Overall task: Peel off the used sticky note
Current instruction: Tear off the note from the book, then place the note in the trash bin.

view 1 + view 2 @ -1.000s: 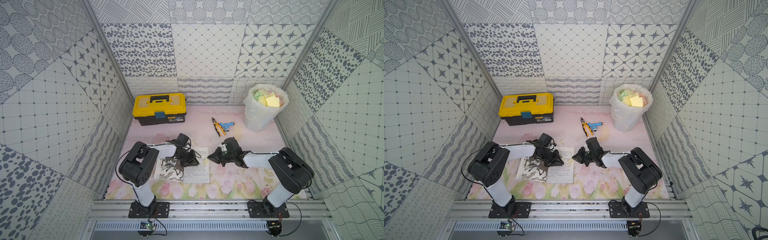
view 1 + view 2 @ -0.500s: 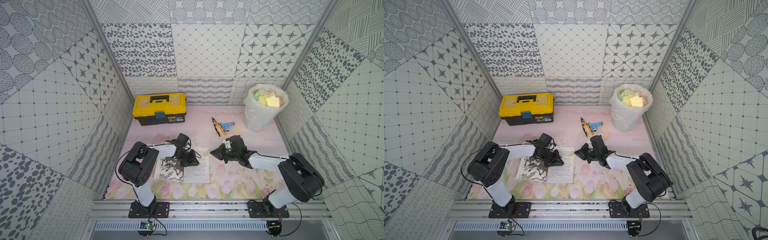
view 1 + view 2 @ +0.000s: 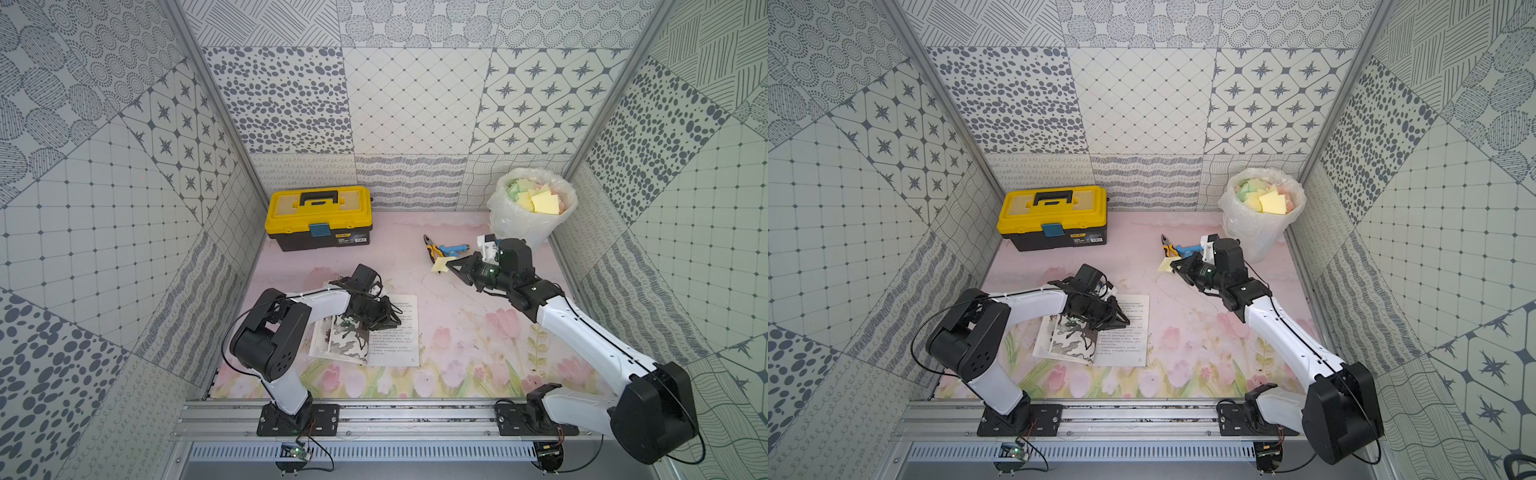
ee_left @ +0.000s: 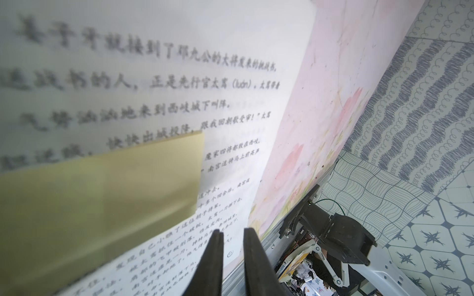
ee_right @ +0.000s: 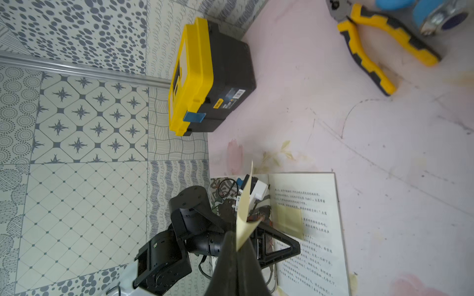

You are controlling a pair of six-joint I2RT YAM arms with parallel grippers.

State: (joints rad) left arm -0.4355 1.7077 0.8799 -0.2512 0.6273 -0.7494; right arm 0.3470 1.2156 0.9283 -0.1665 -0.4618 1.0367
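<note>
Near the front edge of the table [image 3: 465, 345] we've the open book [image 3: 395, 345], L pincer [image 4: 230, 232] low over its page, jaws a crack apart w/ nothing between; touching the paper or not we can't tell. Prob. it's steadying the book. A second yellow note [image 4: 102, 192] sits stuck there. Further in, R pincer [image 3: 449, 263] is clamped on the peeled sticky note [image 3: 439, 265], held clear of the table, likely bound for the bin [image 3: 511, 228] at the far right corner.

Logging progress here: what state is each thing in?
Toolbox: closed.
Book: open, flat.
Bin: nearly full of notes.
Right tool: shut on peeled note.
Peeled note: off the book, lifted.
Second note: stuck on page.
Left tool: slightly open, empty.
</note>
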